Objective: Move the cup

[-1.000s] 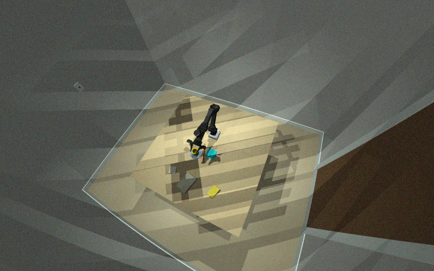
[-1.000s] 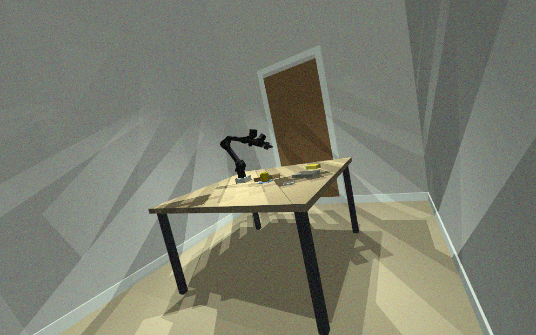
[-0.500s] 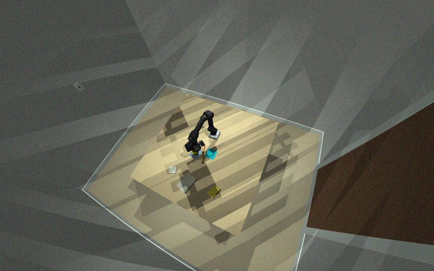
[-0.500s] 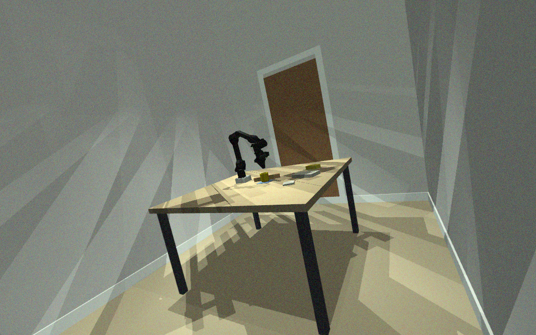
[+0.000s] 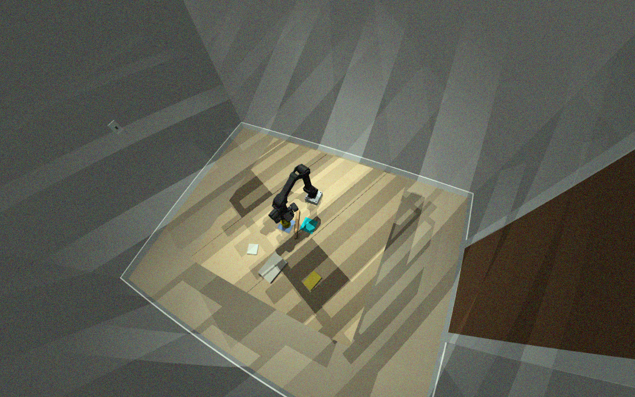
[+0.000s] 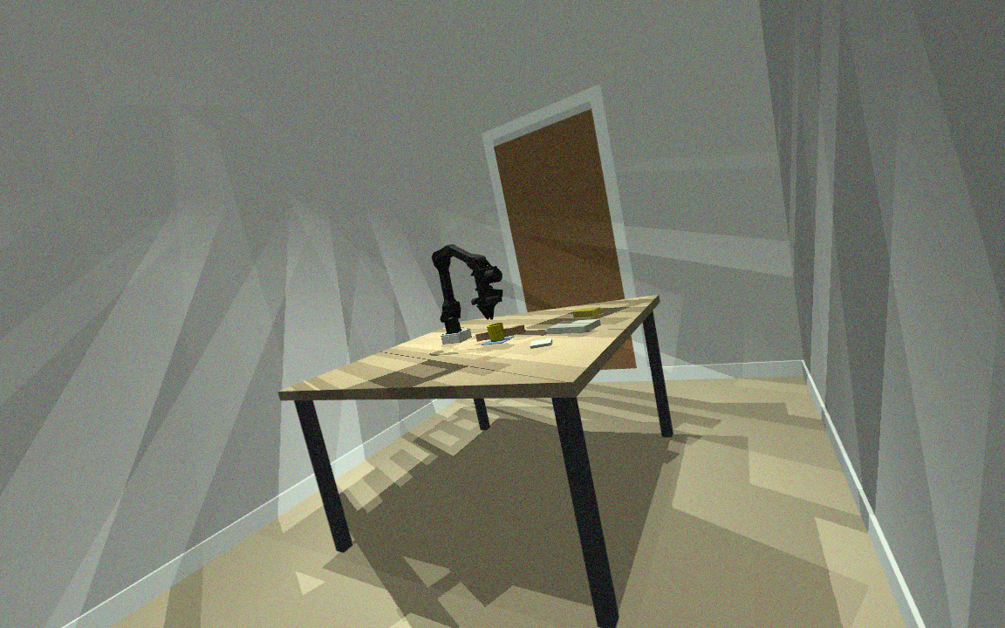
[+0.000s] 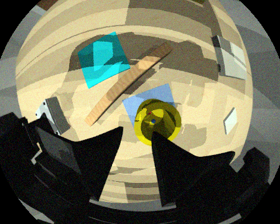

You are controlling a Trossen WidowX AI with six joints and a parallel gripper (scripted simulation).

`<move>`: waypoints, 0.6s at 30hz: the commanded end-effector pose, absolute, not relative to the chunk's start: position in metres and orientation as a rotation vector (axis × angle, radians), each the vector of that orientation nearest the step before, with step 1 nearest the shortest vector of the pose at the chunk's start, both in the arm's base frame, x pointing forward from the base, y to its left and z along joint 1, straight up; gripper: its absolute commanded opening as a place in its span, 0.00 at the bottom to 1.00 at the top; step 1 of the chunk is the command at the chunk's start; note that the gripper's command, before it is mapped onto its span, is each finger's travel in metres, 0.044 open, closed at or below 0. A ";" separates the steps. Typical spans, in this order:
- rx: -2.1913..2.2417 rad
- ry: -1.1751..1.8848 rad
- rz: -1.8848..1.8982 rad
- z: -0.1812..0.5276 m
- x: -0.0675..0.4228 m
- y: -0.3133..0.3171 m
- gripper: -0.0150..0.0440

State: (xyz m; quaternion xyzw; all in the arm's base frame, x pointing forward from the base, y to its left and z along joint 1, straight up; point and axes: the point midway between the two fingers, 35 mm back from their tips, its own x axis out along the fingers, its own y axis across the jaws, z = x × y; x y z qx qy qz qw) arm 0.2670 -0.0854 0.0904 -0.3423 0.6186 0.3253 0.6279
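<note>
And here's the gripper (image 5: 288, 219) (image 6: 489, 318) (image 7: 137, 133), pointing down over the table (image 6: 443, 389), fingers partly open with nothing between them! The yellow cup (image 5: 285, 224) (image 6: 495, 331) (image 7: 157, 122) stands upright on the blue pad (image 5: 288, 229) (image 6: 495, 342) (image 7: 147, 96), marbles visible inside!

A yellow block (image 5: 312, 280) (image 6: 587, 312) lies beyond the wooden strip (image 5: 297, 224) (image 7: 127, 83)

Yellow cup (image 5: 286, 223) (image 6: 495, 331) (image 7: 149, 141) upright on blue pad (image 5: 288, 228) (image 6: 486, 343) (image 7: 131, 103)
</note>
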 end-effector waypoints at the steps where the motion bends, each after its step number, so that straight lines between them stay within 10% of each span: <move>1: -0.786 1.412 0.754 0.085 0.268 -0.085 0.54; 18: -0.786 1.412 0.754 0.056 0.270 -0.086 0.54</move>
